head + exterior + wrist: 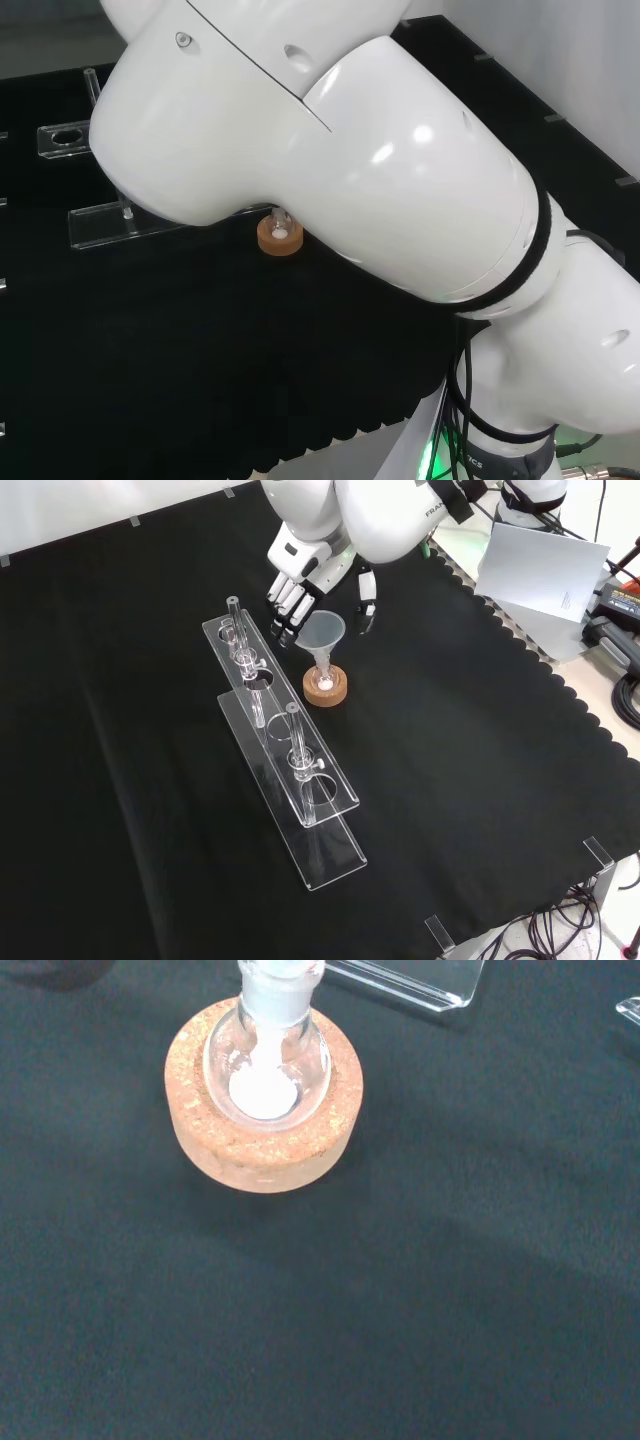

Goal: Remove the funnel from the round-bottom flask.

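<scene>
In the front view we saw the funnel (pixel 322 632) standing in the round-bottom flask (pixel 325 679) on its cork ring (pixel 326 689), near the rack (pixel 290 742). The hand (pixel 300 580) hovered behind with fingers spread, holding nothing. We judged it should pinch the cone and lift straight up.

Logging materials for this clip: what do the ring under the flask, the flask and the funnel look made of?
Ring: cork, by its speckled tan, grainy matte surface. Flask: clear glass, probably, glossy with white contents. Funnel: translucent, glass or plastic, can't tell.
</scene>
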Tool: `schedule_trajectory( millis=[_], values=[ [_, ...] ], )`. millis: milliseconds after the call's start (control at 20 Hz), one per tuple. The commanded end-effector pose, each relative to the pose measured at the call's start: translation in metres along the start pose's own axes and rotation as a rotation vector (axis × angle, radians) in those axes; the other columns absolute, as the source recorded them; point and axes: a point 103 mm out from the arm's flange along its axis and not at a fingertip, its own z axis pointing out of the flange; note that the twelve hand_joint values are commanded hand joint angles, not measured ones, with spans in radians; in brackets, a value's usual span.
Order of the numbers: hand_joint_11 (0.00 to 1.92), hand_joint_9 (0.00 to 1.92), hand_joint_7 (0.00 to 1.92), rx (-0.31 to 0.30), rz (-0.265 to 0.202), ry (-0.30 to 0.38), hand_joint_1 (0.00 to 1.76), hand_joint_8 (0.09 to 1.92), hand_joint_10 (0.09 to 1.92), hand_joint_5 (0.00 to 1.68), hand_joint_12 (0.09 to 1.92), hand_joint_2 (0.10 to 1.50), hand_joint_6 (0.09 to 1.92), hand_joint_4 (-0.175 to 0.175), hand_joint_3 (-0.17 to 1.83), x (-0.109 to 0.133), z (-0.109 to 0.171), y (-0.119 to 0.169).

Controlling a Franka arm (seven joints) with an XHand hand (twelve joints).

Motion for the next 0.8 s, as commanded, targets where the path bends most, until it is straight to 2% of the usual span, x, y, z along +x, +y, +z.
schedule_trajectory(
  millis=[50,650,800],
  values=[
    [0.24,0.32,0.0,0.005,-0.009,-0.002,0.65,0.61,0.8,0.18,1.52,0.67,0.09,-0.029,0.35,0.001,0.002,0.003],
    [0.26,0.36,0.0,0.017,-0.012,-0.004,0.65,0.65,0.77,0.18,1.51,0.67,0.09,-0.028,0.35,0.001,0.012,0.012],
    [0.28,0.46,0.08,-0.001,-0.008,-0.014,0.66,0.7,0.71,0.19,1.49,0.67,0.09,-0.032,0.36,-0.001,0.016,0.015]
  ],
)
